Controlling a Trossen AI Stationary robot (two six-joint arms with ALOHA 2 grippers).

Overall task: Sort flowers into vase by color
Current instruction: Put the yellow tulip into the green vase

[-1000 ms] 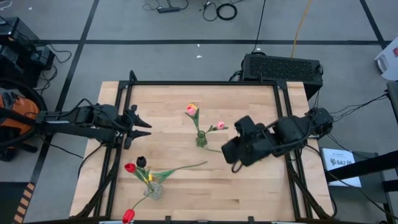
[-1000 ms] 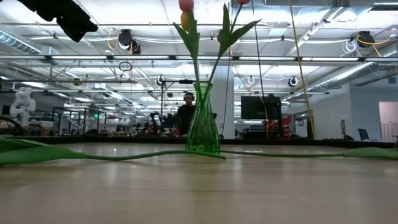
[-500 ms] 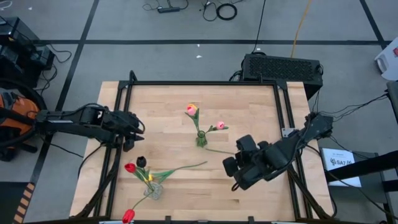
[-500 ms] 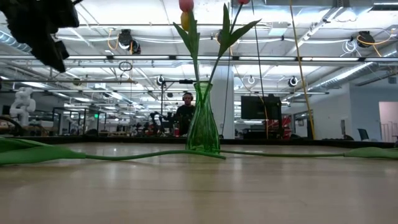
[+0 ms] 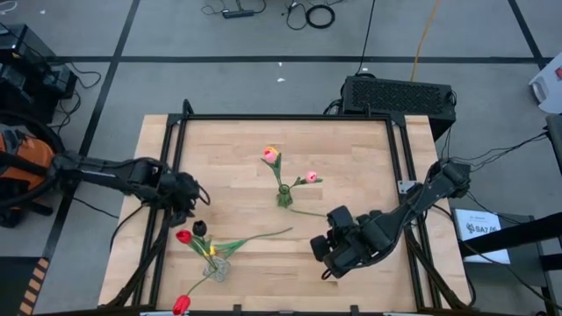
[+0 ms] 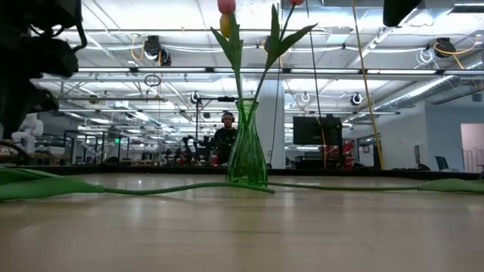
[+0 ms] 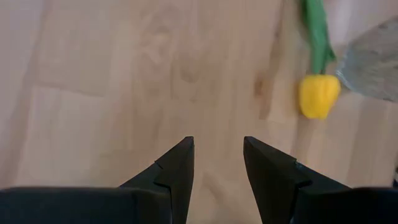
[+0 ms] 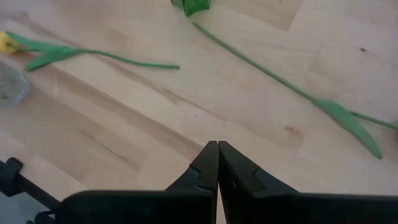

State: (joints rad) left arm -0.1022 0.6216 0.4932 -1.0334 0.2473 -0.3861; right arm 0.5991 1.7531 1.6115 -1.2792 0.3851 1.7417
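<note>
A green vase [image 5: 284, 196] near the table's middle holds a pink-and-yellow tulip [image 5: 271, 155] and a pink tulip [image 5: 311, 176]. A clear vase [image 5: 217, 268] at the near left holds red [image 5: 183, 236] and black [image 5: 199, 228] heads. A red tulip [image 5: 181, 305] lies at the near edge. A yellow-headed flower [image 8: 93, 55] and a green stem [image 8: 280, 84] lie flat on the table. My left gripper [image 7: 217, 155] is open and empty, pointing down above bare wood just beyond the clear vase. My right gripper [image 8: 217, 158] is shut and empty above the near right.
A black frame [image 5: 167, 175] runs around the tabletop. In the low view the green vase [image 6: 246, 151] stands in the middle with the stems lying flat either side [image 6: 136, 189]. Bare wood [image 5: 263, 281] lies between the clear vase and my right gripper.
My left gripper has tipped from level to pointing down and gone toward the table's near edge, closer to the clear vase. My right gripper has gone toward the near edge, away from the green vase. The flowers and vases have stayed put.
</note>
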